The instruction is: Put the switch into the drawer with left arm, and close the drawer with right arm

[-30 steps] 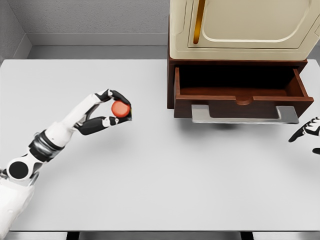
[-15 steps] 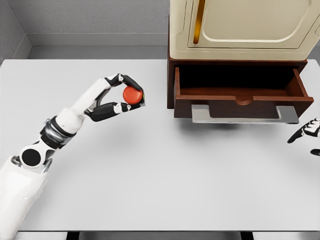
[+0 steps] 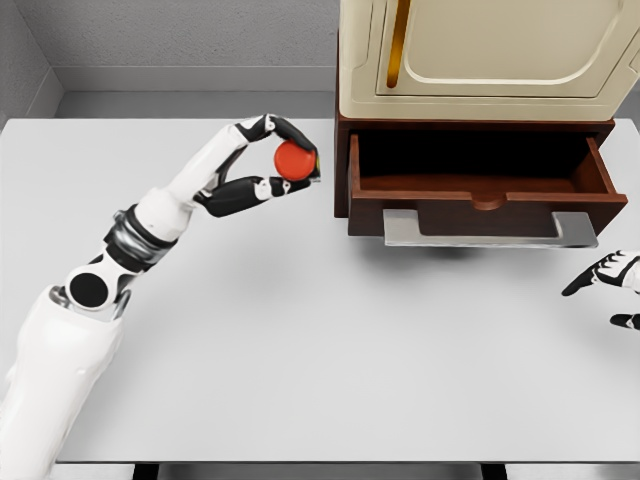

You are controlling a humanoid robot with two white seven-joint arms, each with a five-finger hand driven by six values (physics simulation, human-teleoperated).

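The switch is a round red button, held above the table in my left hand, whose fingers are shut on it. It hangs just left of the open brown wooden drawer, about level with the drawer's left wall. The drawer is pulled out, with a grey handle along its front; its inside looks dark and bare. My right hand shows at the right edge, below and right of the drawer front, fingers relaxed and holding nothing.
A cream cabinet with a door sits on top of the drawer unit at the back right. The white table spreads under both arms; a grey wall runs behind it.
My left hand has carried the red switch up and to the right, closer to the drawer's left side. The right hand has shifted slightly left and down at the picture's edge.
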